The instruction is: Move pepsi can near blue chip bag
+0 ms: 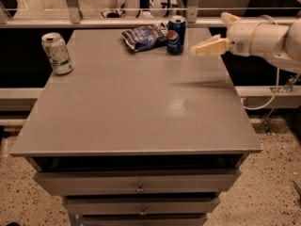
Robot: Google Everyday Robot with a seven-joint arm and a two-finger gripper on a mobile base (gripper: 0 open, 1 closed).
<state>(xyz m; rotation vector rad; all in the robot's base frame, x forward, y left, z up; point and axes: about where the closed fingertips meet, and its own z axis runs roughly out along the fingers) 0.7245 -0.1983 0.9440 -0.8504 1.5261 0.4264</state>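
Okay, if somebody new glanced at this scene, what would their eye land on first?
Probably the white arm's pincer, hovering over the far right edge of the grey table, just right of the pepsi can. That can stands upright right beside the crumpled blue chip bag at the table's far edge. A white-and-green can stands alone at the far left corner.
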